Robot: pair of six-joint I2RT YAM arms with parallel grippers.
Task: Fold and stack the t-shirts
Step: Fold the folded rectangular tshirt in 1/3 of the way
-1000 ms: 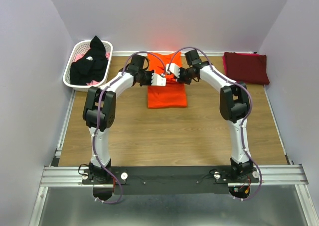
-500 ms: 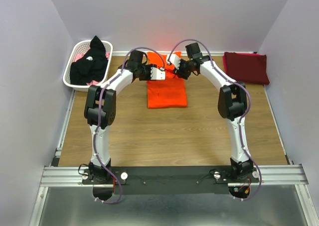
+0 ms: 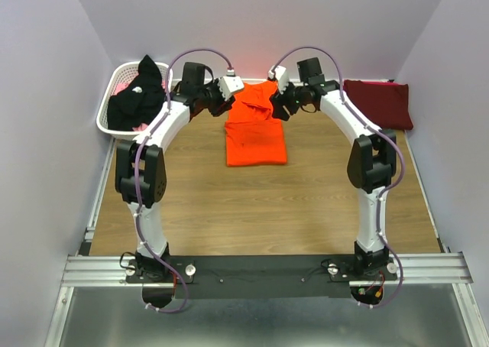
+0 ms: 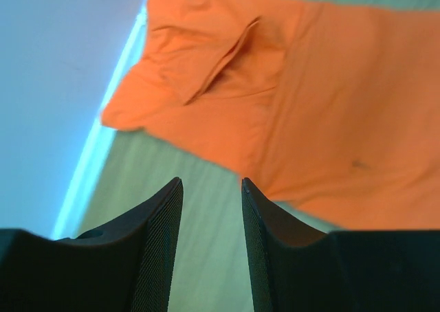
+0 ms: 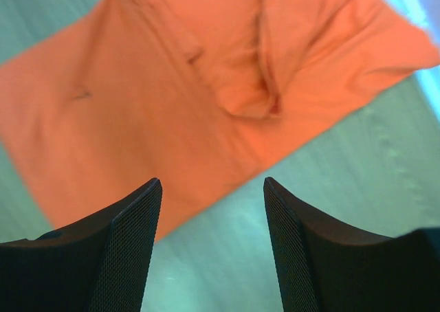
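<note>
The orange t-shirt (image 3: 256, 133) lies on the wooden table as a long narrow strip, its far end rumpled with a folded flap (image 4: 220, 64). Just off that far end, my left gripper (image 3: 233, 83) hovers at the shirt's left corner and my right gripper (image 3: 275, 75) at its right corner. Both stand open with nothing between the fingers. In the left wrist view the gripper (image 4: 211, 181) is over bare table beside the shirt (image 4: 323, 106). The right gripper (image 5: 212, 181) also has the shirt (image 5: 137, 99) ahead of it. A folded maroon t-shirt (image 3: 377, 102) rests at the back right. The black t-shirt (image 3: 139, 95) is heaped in the basket.
A white slotted basket (image 3: 109, 116) stands at the back left corner, with something pink under the black cloth. The back wall runs close behind both grippers. Side walls close in the table on the left and right.
Both grippers went from shut on the orange shirt's middle to open, letting it drop. Both arms rose.
</note>
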